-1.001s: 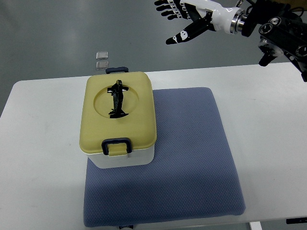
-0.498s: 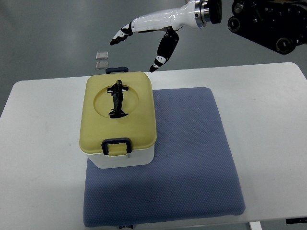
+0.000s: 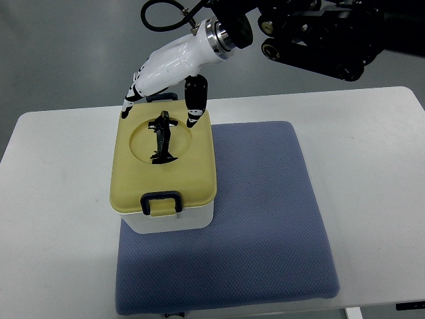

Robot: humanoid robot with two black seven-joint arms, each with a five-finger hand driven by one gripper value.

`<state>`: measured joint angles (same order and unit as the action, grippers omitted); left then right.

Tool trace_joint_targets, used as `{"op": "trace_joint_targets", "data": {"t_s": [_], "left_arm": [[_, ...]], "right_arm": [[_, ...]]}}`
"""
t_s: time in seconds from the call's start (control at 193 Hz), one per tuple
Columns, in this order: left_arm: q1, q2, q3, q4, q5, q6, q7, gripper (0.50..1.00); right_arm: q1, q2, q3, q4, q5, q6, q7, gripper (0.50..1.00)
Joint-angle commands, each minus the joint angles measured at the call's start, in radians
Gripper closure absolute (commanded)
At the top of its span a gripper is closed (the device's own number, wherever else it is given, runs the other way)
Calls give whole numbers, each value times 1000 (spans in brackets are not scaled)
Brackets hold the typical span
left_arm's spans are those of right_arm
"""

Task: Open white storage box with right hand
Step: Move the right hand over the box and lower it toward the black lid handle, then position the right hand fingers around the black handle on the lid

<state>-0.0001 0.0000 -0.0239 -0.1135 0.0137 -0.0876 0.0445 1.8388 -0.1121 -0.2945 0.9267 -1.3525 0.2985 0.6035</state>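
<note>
The white storage box (image 3: 174, 220) stands on the left part of a blue mat, its pale yellow lid (image 3: 163, 167) closed, with a black handle (image 3: 163, 138) in the lid's round recess and a dark blue latch (image 3: 161, 200) at the front. My right hand (image 3: 159, 93) reaches in from the upper right and hovers over the lid's far edge. Its fingers (image 3: 131, 97) are spread and point down at the far left corner, while the thumb (image 3: 194, 106) hangs over the far right part of the lid. It holds nothing.
The blue mat (image 3: 265, 212) lies on a white table (image 3: 53, 219). The black right arm (image 3: 312, 30) crosses the top of the view. Grey floor lies beyond the table's far edge.
My right hand has swung from the upper right, leftward and down, and now sits over the far edge of the box lid. The box has not moved.
</note>
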Motion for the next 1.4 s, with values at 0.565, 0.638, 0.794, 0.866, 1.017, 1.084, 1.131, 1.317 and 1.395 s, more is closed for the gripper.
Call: {"op": "trace_joint_targets", "data": {"t_s": [0.565,0.638,0.794,0.866,1.017,1.084,1.131,1.317,1.395], "left_arm": [[0,0,1,0,0,0,0,500],[0,0,1,0,0,0,0,500],[0,0,-1,0,0,0,0,500],[0,0,1,0,0,0,0,500],[0,0,1,0,0,0,0,500],[0,0,-1,0,0,0,0,500],[0,0,1,0,0,0,0,500],[0,0,1,0,0,0,0,500],[0,0,1,0,0,0,0,500]], "right_arm": [[20,61,-21,-26,-7,-33,-2,587],[20,61,-23,-28,-7,-35,-1,587],[17,65,-23,-28,-7,-47,-1,587],[14,65,-23,-28,-7,-47,-2,587],[8,66,-21,-28,-8,-52,-1,589],[5,66,-23,-28,-10,-58,-2,589],[5,66,-25,-29,-10,-59,-2,589],[0,71,-46,-32,-11,-76,-1,591],[-3,72,-46,-32,-11,-78,-2,593]]}}
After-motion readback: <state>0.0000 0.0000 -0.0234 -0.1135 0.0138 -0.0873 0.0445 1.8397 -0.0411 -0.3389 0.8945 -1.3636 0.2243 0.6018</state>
